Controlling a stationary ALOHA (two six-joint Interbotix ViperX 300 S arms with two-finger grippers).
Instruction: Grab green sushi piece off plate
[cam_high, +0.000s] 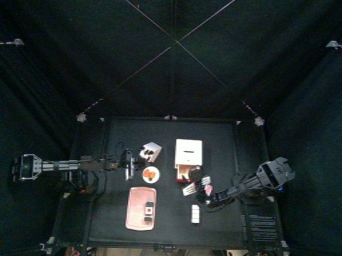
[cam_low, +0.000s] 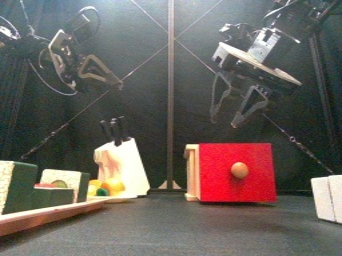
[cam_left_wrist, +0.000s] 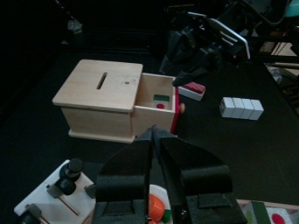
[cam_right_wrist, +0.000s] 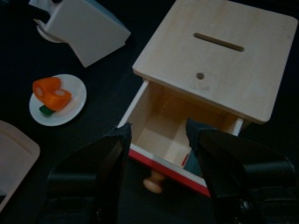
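Observation:
The pale pink plate (cam_high: 142, 208) lies at the front left of the table; its edge shows low in the front view (cam_low: 40, 216). Green sushi pieces (cam_low: 19, 186) stand on it, one with a red spot on top (cam_low: 60, 184). My left gripper (cam_low: 91, 68) hangs high behind the plate, jaws half open and empty; the left wrist view shows it (cam_left_wrist: 163, 166). My right gripper (cam_low: 247, 98) is open and empty above the wooden box's pulled-out drawer (cam_right_wrist: 176, 131), away from the plate.
A wooden box (cam_high: 187, 152) with a red drawer front (cam_low: 234, 172) stands mid-table. A white knife block (cam_low: 120, 165) is to its left. A small round white dish (cam_right_wrist: 56, 96) holds an orange item. White blocks (cam_left_wrist: 242, 107) lie at the right.

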